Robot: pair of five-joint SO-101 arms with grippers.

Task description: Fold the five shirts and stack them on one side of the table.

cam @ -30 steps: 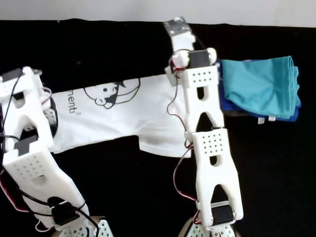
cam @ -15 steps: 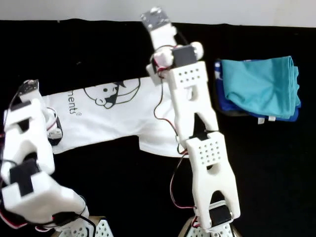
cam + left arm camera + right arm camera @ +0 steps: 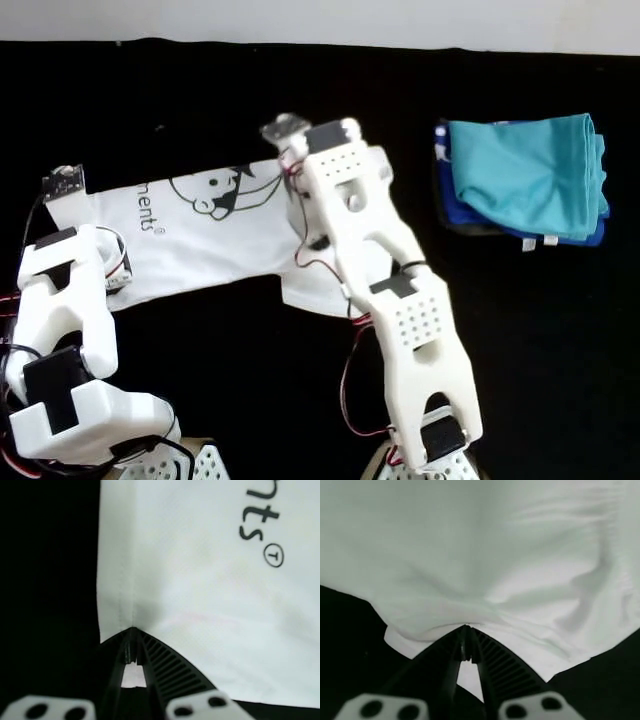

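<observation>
While the white shirt (image 3: 200, 245) lies spread over the left half of the black tabletop (image 3: 540, 350), a stack (image 3: 525, 180) of folded shirts, teal over blue, sits well apart at the far right. The left fingers (image 3: 62, 183) are at the shirt's left end, and the right fingers (image 3: 283, 130) are over its right part, toward the near edge.

From the left wrist, the left fingers (image 3: 131, 640) are together, clamped on the shirt (image 3: 200, 580) hem.

From the right wrist, the right fingers (image 3: 465, 637) are likewise clamped on a puckered edge of the shirt (image 3: 495, 545).

This looks like the fold of this shirt, with both grips set. The next move calls for raising both held edges together and carrying them across evenly, without either slipping.
</observation>
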